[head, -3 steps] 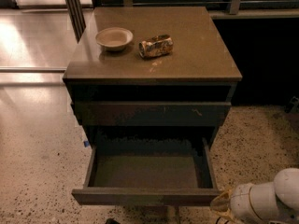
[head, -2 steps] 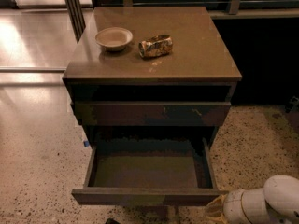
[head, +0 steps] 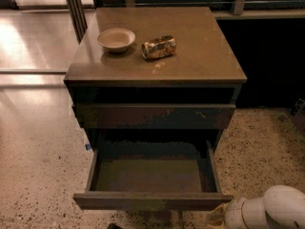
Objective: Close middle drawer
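Grey-brown, patchy paint marks the middle drawer (head: 150, 175), which stands pulled far out from under the upper front (head: 155, 116), its olive-brown floor open to view. That upper front is shut. As far as I can judge, none of the closing is done, and the whole travel back in is left.

Just beside the right end of the drawer's front and a little below it sits the claw (head: 218, 216), at the tip of the white arm (head: 271, 209). I cannot tell whether it touches the front, but it is clenched. It looks placed for a push, though it sits off toward one corner, not at the middle.

Well above the drawer, on the tabletop (head: 200, 51), a pale bowl (head: 116, 38) and a crushed can (head: 158, 47) lie side by side.
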`<state>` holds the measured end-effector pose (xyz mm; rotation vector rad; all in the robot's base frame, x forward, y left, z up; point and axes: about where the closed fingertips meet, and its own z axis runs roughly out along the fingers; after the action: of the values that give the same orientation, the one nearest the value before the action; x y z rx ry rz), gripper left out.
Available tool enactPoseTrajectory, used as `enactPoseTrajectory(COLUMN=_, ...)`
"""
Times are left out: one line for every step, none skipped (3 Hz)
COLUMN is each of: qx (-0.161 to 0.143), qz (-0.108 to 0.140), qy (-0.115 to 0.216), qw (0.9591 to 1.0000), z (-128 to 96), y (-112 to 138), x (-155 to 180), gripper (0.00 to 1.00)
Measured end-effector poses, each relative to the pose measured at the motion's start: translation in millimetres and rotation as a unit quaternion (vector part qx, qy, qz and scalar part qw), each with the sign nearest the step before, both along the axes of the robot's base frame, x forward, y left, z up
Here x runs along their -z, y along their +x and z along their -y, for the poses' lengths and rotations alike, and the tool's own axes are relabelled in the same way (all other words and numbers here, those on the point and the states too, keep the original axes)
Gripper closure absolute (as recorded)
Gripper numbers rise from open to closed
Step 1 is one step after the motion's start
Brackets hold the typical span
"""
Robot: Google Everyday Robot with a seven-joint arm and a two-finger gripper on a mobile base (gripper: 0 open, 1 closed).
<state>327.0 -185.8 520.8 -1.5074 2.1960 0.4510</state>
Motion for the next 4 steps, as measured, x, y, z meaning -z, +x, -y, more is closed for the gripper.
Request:
enactPoseTrajectory(qx=0.018, qz=-0.012, qy=0.012, qw=0.9997, z=-23, y=-10, x=48, gripper=1.0)
enactPoseTrajectory(qx=0.042, qz=-0.019, qy=0.037, qw=0.9982, z=-46, y=-16, x=93, gripper=1.0)
enactPoseTrajectory(qx=0.049, qz=-0.025, qy=0.044, qw=0.9975, z=-50, y=-18, x=105, gripper=1.0)
enactPoseTrajectory(qx=0.053, qz=-0.018, qy=0.038, qw=0.9977, z=-49, y=-18, x=108, gripper=1.0)
